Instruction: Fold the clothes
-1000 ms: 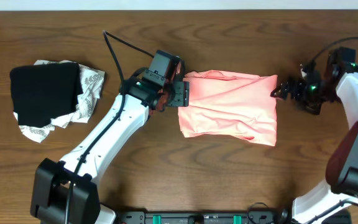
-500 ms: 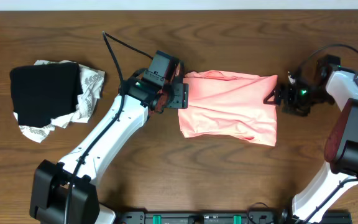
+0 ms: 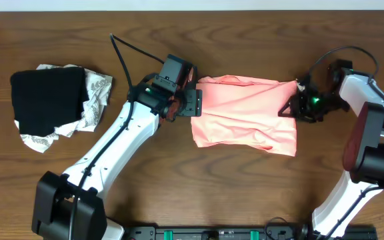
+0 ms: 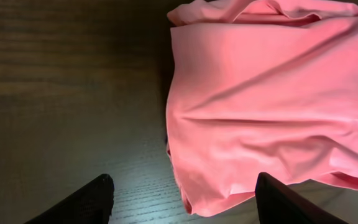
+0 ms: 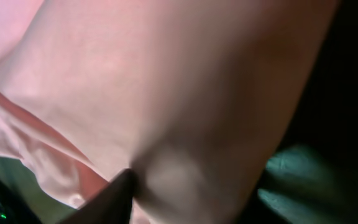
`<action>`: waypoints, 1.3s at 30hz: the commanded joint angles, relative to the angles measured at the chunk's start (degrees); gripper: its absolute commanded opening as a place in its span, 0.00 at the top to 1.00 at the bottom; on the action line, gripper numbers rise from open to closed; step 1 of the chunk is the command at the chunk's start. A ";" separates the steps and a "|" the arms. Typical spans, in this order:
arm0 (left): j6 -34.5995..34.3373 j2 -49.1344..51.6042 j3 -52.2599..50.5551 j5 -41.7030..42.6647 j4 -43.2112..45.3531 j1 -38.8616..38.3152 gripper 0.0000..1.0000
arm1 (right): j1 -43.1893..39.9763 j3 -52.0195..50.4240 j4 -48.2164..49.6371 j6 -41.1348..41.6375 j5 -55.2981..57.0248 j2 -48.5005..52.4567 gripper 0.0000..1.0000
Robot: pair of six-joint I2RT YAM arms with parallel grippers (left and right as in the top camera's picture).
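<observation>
we read no text, label, brand, number or sign in any view. the salmon-pink t-shirt (image 3: 245, 117) in the middle of the overhead frame shows only plain folded fabric, and both wrist views show the same. the white cloth (image 3: 97, 90) at upper left carries a grey pattern, too small to make out as letters.
</observation>
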 commanded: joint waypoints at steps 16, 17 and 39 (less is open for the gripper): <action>0.17 -1.29 0.68 -1.11 -0.68 0.00 0.02 | -4.35 7.39 -13.57 6.88 19.26 0.02 0.99; 0.15 -1.29 0.68 -1.11 -0.66 0.00 0.02 | -4.72 9.14 -15.41 8.11 22.29 -0.11 0.99; 0.17 -1.29 0.68 -1.09 -0.42 0.00 0.02 | 10.25 33.31 -35.30 11.02 37.81 -0.31 0.99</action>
